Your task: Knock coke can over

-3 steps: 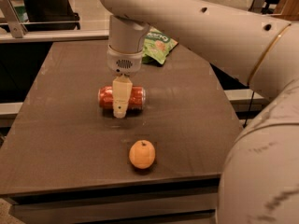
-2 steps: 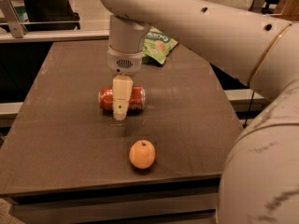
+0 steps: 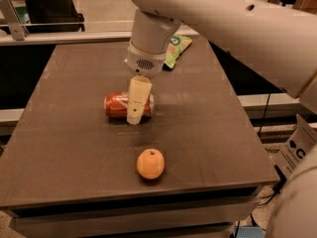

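The orange (image 3: 150, 163) sits near the front of the counter (image 3: 64, 148); a forward sweep could roll it off. Behind it the can (image 3: 117, 105) lies on its side, mid-counter. The hand (image 3: 134, 117) hangs across its right part; whether its fingers are apart or together, I cannot tell. A drag could roll the can toward the bag (image 3: 176, 47).

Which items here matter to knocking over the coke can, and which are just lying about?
Job in hand: small red metal coke can, lying on its side; end effector, down at the can's right half.
Lying about: round orange fruit; green snack bag.
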You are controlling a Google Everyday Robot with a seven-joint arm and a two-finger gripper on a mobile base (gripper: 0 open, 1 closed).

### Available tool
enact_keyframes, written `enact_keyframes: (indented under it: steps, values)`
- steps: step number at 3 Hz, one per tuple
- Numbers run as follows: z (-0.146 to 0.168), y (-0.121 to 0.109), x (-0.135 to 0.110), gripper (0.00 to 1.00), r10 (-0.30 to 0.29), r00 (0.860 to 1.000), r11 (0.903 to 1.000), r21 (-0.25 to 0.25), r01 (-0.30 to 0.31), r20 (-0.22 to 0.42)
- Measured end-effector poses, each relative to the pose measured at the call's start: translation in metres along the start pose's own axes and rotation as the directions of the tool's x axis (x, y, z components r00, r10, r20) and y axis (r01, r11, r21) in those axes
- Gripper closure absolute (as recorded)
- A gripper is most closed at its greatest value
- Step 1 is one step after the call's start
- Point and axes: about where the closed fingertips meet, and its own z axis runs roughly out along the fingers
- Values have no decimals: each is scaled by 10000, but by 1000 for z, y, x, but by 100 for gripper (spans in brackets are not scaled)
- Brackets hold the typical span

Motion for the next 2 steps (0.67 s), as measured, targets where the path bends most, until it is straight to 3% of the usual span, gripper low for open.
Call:
enact_keyframes:
  steps: [1, 2]
  values:
    - [-28, 0, 22, 0, 623, 9955, 9951, 722, -675, 718]
    - [-56, 7, 43, 0, 981, 9788, 9824, 1399, -1241, 1797]
